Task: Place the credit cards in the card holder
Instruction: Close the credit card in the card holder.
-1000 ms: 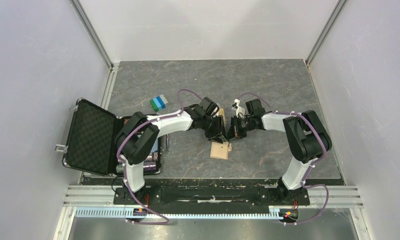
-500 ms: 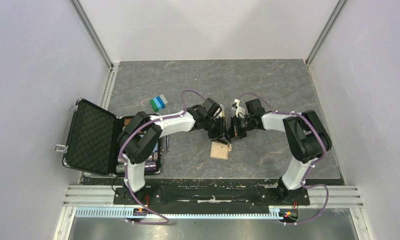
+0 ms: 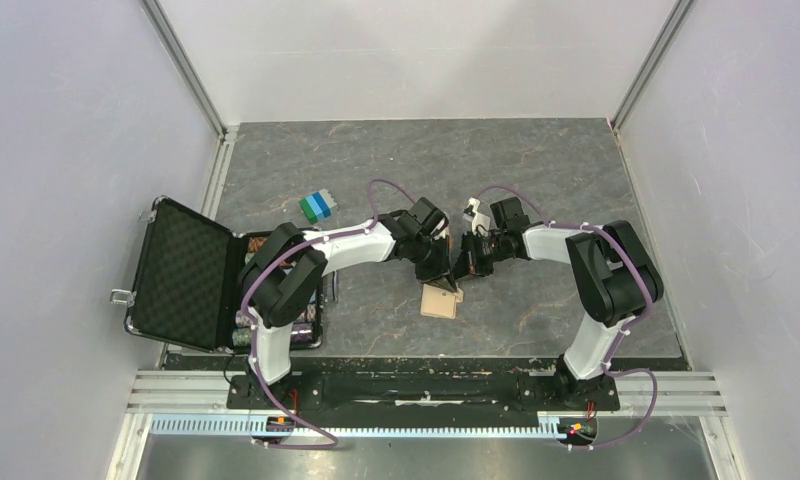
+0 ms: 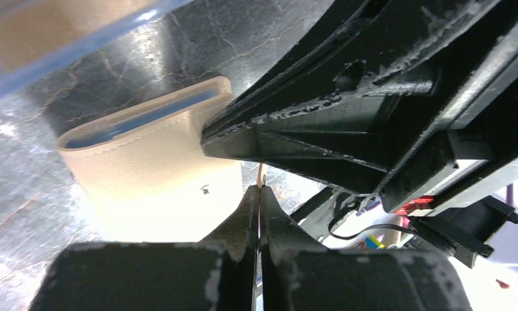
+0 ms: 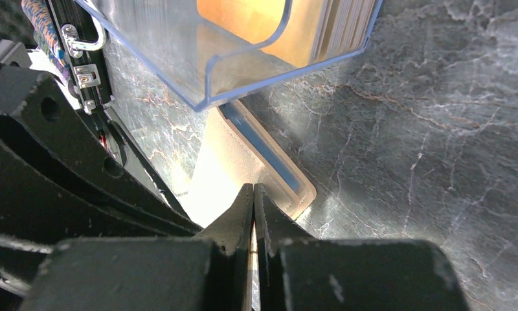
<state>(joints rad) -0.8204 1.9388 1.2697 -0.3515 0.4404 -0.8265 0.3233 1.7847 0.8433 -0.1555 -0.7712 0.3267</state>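
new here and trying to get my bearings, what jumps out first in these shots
The left tool and right tool meet nose to nose in the middle, each shut at the edge of the tan card holder. A clear box of orange credit cards sits next to it, and a big open black case lies at the far left.

Tan wallet [image 3: 440, 300] lies flat on the table [image 3: 536, 170], front of centre, folded, with a strip of light-blue lining showing along one rounded edge. Another part of it is seen edge-on, only a thin pale sliver in view. At the wallet's edge are the left gripper [image 4: 259, 192] and, from the opposite side, the right gripper [image 5: 253, 189].
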